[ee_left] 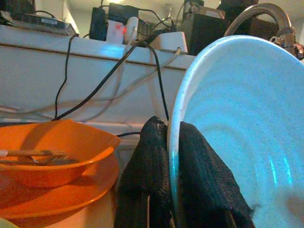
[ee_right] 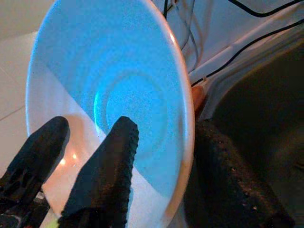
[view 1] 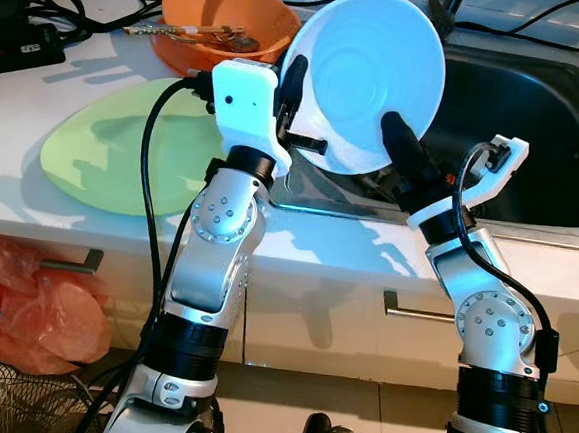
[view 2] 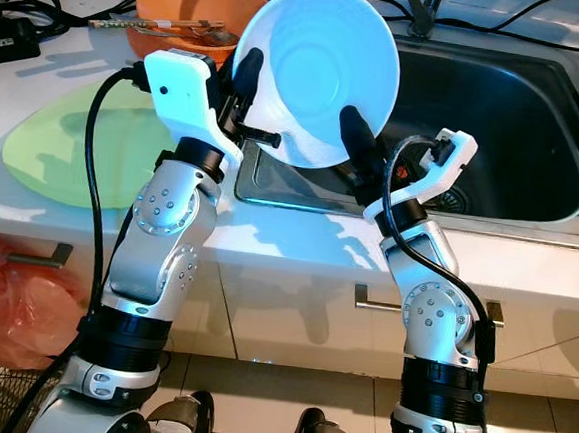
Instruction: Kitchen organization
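Both my arms raised over sink (view 1: 537, 126) edge. My left gripper (view 1: 295, 127) clamps white bowl (view 1: 366, 77) rim, right gripper open around it; bowl tilted near-upright, concave side facing me.

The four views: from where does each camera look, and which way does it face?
Left eye view: from the head, down at the counter and sink; both silver arms show.
Right eye view: the same scene.
Left wrist view: along the left gripper, its fingers on the white plate rim.
Right wrist view: along the right gripper on that plate.
All four share the plate.
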Robot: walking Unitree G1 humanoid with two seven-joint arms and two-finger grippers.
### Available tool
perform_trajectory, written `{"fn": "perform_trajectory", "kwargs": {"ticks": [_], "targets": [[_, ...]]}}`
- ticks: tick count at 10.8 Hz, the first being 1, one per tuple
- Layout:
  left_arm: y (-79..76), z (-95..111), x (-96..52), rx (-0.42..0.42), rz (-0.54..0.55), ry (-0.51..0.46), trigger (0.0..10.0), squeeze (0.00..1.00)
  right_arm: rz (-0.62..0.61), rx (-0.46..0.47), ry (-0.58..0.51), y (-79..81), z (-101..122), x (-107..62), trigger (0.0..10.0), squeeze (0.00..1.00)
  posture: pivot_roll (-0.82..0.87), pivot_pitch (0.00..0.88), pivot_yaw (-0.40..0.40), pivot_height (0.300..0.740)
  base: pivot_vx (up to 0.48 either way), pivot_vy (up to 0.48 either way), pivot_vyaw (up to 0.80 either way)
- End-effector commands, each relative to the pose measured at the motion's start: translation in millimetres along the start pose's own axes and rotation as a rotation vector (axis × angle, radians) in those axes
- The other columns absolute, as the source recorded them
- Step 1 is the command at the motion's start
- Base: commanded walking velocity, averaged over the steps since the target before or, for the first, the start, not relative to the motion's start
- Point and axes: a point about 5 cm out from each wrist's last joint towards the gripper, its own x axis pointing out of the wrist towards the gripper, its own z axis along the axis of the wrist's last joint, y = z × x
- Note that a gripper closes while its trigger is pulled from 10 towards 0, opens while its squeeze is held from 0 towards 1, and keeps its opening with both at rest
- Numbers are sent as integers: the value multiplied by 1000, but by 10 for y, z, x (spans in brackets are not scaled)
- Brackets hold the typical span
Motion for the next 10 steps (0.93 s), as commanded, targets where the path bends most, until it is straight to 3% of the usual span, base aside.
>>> {"fn": "perform_trajectory", "kwargs": {"ticks": [1,3,4,5,6,7,8,9,10], "targets": [[-94,92,42,-3,-41,-43,10000,0,-11,0,1,-27,-21,-29,0,0,151,180,-34,740,0,0,0],[-118,101,41,9,-53,-50,10000,0,-18,-5,3,-33,-30,-23,0,0,152,178,-34,740,0,0,0],[-122,104,41,15,-57,-51,10000,0,-22,-6,3,-36,-34,-20,3451,0,153,178,-34,740,0,0,0],[-150,111,42,45,-79,-54,10000,0,-44,-10,2,-58,-40,-10,10000,0,152,176,-33,740,0,0,0],[-179,112,43,70,-99,-53,10000,0,-45,-11,-2,-57,-40,-4,7765,0,153,173,-32,740,0,0,0],[-210,114,45,95,-118,-53,10000,0,-45,-14,-6,-56,-39,0,0,0,153,171,-32,740,0,0,0],[-231,124,48,113,-131,-58,10000,0,-53,-16,-5,-64,-42,2,0,0,153,170,-32,740,0,0,0],[-248,134,52,136,-142,-64,10000,0,-72,-18,-4,-84,-46,6,3804,0,154,170,-33,740,0,0,0],[-266,130,56,174,-156,-60,10000,0,-77,-17,-4,-89,-47,10,10000,0,155,173,-33,740,0,0,0]]}}
